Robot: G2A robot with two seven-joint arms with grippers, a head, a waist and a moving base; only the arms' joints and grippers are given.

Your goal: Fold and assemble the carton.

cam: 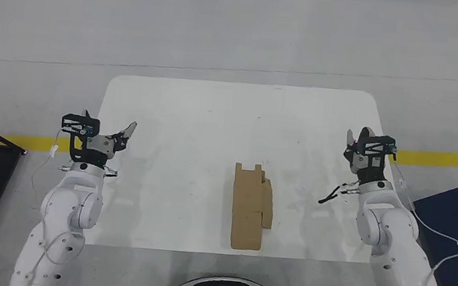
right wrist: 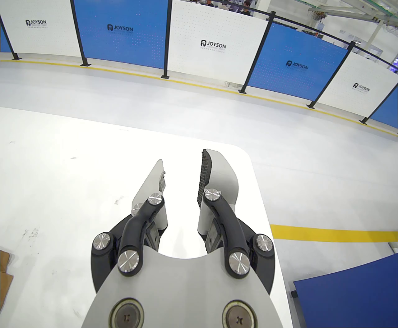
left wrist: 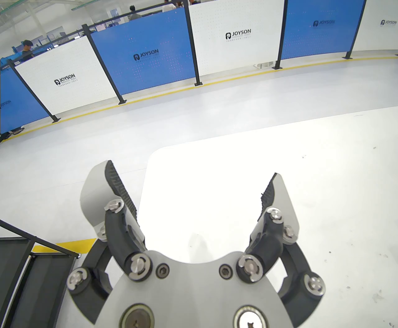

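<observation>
A flat, unfolded brown carton lies on the white table, near the front edge and a little right of the middle. A corner of the carton shows at the edge of the right wrist view. My left gripper hovers at the table's left edge, open wide and empty. At the table's right edge my right gripper stands open with a narrower gap and nothing between its fingers. Both grippers are well away from the carton.
The table's rounded far corners lie just ahead of each gripper. A dark rack stands off the table's left side and a blue panel off its right. Blue and white barrier panels ring the floor beyond.
</observation>
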